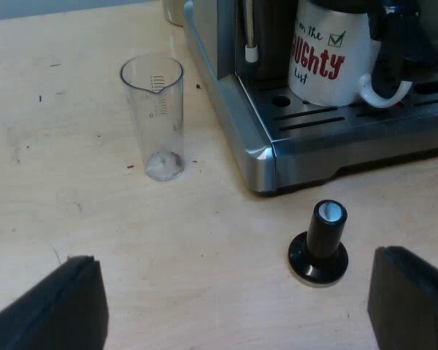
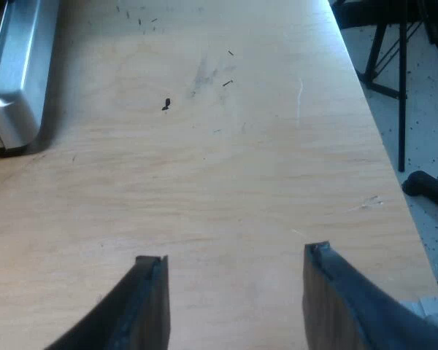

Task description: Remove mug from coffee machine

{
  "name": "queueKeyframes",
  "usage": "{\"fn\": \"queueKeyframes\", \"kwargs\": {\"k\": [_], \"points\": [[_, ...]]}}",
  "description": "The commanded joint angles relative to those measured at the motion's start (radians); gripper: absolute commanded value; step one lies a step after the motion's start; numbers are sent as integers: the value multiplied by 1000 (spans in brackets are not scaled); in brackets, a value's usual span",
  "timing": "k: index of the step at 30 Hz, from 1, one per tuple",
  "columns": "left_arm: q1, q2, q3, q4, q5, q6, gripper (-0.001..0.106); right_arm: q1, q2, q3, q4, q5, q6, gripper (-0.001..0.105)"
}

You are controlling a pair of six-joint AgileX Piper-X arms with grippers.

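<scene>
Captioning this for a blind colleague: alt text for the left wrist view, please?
A white mug with red lettering stands on the espresso machine's drip tray. On the wooden table nearby stand an empty measuring glass and a black-knobbed tamper, with the left gripper open above the table near the tamper.

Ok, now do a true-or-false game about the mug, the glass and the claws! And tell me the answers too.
1. The mug stands on the drip tray of the espresso machine. True.
2. The measuring glass has tipped over. False: it stands upright on the table.
3. The left claw is squeezing the tamper. False: the tamper stands alone on the table, and the claw is open.
4. The right claw is open over the table. True.
5. The mug is black all over. False: it is white with red letters.
</scene>
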Motion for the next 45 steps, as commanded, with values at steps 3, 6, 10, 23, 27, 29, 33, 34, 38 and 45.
{"fn": "queueKeyframes", "kwargs": {"k": [3,6,10,23,27,29,33,34,38,45], "points": [[2,-30,-45,-11,6,-3,77,0,1,-80,2,-23,0,44],[2,-10,-67,-11,6,-3,77,0,50,-133,2,-52,-5,44],[2,30,-90,-27,41,-10,77,0,132,-206,2,-95,-46,44],[-112,228,-160,-161,75,-26,64,109,391,-397,-1,-241,-131,44],[-154,290,-181,-201,110,-26,63,179,445,-431,-6,-241,-145,44],[-179,328,-189,-229,123,-26,63,229,479,-448,-8,-241,-145,44],[-219,377,-201,-243,126,-12,66,307,521,-454,-18,-241,-145,44],[-223,384,-201,-243,126,-6,67,330,535,-454,-26,-241,-145,44],[-243,407,-201,-241,126,5,73,430,576,-454,-92,-228,-142,44],[-243,407,-201,-239,126,5,73,575,657,-454,-188,-151,-142,44]]}}
